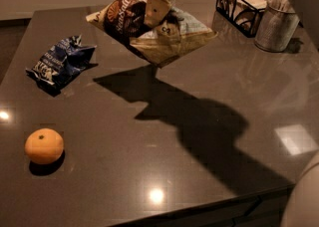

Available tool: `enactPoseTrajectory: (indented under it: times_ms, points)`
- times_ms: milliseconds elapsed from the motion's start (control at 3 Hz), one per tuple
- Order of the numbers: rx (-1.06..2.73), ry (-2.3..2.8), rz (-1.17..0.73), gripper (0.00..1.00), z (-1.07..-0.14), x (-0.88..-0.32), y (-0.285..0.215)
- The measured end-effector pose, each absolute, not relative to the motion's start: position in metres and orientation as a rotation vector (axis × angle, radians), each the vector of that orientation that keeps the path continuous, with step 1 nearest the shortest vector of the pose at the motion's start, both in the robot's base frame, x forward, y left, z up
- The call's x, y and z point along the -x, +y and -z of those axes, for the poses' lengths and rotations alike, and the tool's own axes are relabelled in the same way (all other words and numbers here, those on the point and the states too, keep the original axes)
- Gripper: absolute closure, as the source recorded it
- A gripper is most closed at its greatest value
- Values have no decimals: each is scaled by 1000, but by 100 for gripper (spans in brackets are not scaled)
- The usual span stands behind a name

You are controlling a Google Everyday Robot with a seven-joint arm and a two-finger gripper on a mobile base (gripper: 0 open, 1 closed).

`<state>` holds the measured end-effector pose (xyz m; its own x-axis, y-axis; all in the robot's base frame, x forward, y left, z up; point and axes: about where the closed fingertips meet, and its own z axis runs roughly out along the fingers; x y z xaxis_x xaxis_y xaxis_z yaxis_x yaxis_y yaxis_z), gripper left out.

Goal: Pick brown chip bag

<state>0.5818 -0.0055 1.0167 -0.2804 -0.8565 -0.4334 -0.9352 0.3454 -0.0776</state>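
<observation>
Nearest the camera, an orange (44, 146) sits on the dark, glossy tabletop (249, 81) towards its front left corner, well apart from everything else. Further back on the left lies a crumpled dark blue bag (62, 63), flat on the surface. A broad shadow (199, 126) stretches across the middle of the tabletop.

Beyond and above the shadow's far end, the brown chip bag (164, 47) hangs in the air, clear of the tabletop. It is tilted, with its dark brown printed face turned to the left and its tan underside sagging to the right. The gripper (158, 17) comes down from the top edge of the view, and its pale fingers (155, 7) are pinched closed on the bag's upper middle.

At the far right stand a black wire basket (241, 4) and, just beside it, a metal cup (273, 27).
</observation>
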Motion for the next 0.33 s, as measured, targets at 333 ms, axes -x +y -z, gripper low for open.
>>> enactPoseTrajectory:
  times_ms: [333]
  points:
    - [1561,2203,-267,100,-1017,-586,-2]
